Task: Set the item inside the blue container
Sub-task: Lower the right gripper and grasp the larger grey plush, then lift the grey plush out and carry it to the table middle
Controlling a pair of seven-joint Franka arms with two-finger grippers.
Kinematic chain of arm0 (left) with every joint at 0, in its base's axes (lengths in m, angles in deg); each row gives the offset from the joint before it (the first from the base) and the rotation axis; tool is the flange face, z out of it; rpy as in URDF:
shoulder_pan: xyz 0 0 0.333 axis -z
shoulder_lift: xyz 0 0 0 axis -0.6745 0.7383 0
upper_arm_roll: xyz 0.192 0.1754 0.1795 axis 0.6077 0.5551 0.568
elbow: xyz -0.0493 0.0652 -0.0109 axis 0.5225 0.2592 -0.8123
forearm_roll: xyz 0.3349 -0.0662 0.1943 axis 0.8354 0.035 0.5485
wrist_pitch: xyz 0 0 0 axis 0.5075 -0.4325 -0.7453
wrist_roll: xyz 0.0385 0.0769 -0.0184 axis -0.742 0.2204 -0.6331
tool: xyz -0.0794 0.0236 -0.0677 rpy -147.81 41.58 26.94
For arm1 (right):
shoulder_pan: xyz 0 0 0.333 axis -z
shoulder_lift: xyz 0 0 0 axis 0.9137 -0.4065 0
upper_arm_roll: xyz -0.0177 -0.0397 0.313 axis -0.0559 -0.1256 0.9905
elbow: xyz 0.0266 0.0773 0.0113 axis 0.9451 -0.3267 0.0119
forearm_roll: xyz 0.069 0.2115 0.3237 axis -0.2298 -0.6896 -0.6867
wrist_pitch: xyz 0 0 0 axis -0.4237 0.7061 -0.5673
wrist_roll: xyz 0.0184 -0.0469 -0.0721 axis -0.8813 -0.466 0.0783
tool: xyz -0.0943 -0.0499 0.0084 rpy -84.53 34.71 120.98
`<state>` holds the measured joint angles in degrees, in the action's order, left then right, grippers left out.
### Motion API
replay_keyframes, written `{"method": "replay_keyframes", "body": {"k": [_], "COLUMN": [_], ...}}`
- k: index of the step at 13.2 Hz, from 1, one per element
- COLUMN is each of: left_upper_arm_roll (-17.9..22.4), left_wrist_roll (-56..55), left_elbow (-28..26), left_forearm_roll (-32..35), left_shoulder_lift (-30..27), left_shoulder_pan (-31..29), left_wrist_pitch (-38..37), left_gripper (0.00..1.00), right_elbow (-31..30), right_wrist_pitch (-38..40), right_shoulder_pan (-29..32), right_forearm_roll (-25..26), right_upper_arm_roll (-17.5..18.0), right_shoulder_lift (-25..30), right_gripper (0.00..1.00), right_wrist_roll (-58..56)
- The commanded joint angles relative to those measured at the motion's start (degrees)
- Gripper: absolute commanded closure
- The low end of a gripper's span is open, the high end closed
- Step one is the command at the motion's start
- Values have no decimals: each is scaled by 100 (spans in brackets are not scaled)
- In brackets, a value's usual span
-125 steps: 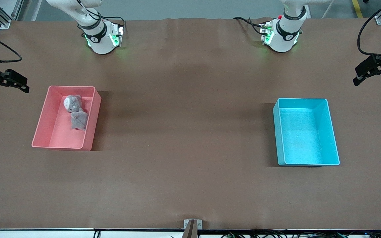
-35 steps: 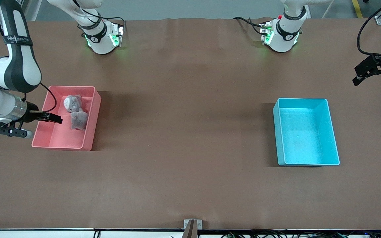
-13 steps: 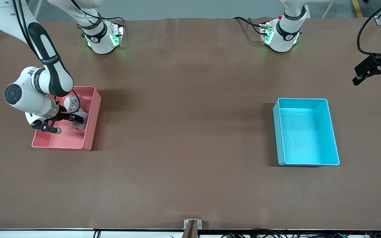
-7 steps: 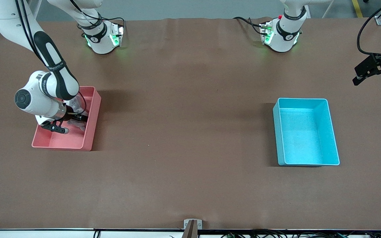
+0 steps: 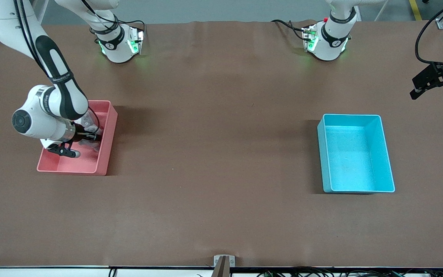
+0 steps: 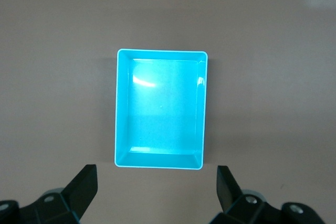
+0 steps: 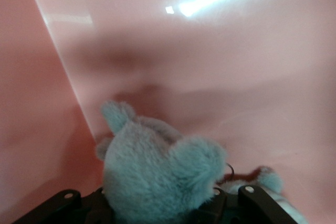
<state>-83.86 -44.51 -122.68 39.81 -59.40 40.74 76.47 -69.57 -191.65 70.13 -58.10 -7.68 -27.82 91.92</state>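
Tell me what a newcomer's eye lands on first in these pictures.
The blue container stands empty toward the left arm's end of the table, with the open left gripper high over it. At the other end, the right gripper is down in the pink bin, its fingers closing around a grey plush toy.

A gray plush toy [image 7: 160, 174] fills the low middle of the right wrist view, lying in the pink bin [image 7: 220, 66] close to one of its corners. The right gripper [image 7: 157, 205] has its black jaws pressed against the toy's fur on either side. A light streak glints on the bin wall.
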Motion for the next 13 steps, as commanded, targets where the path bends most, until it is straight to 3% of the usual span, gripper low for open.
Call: {"method": "replay_keyframes", "body": {"k": [1,4,6,9,13], "left_upper_arm_roll": [-4,-4,-4,-4,-4], "left_wrist_roll": [73,73,73,73,73], "left_elbow": [73,73,73,73,73], "left_forearm_roll": [-81,-81,-81,-81,-81], "left_shoulder_lift": [-21,-21,-21,-21,-21], "left_shoulder_pan": [-26,-26,-26,-26,-26], "left_wrist_pitch": [-100,-100,-100,-100,-100], "left_gripper": [0,0,0,0,0], "right_elbow": [784,1725,2061,2080,2080], "right_wrist_pitch": [1038,2093,2508,2300,1230], "right_shoulder_pan": [142,116,-24,-760,-2280], "right_forearm_roll": [-18,123,114,10,0], "right_upper_arm_roll": [0,0,26,43,43], "right_shoulder_lift": [85,85,94,111,24], "right_gripper": [88,88,88,89,98], "right_wrist_roll": [-22,100,965,2452,5165]}}
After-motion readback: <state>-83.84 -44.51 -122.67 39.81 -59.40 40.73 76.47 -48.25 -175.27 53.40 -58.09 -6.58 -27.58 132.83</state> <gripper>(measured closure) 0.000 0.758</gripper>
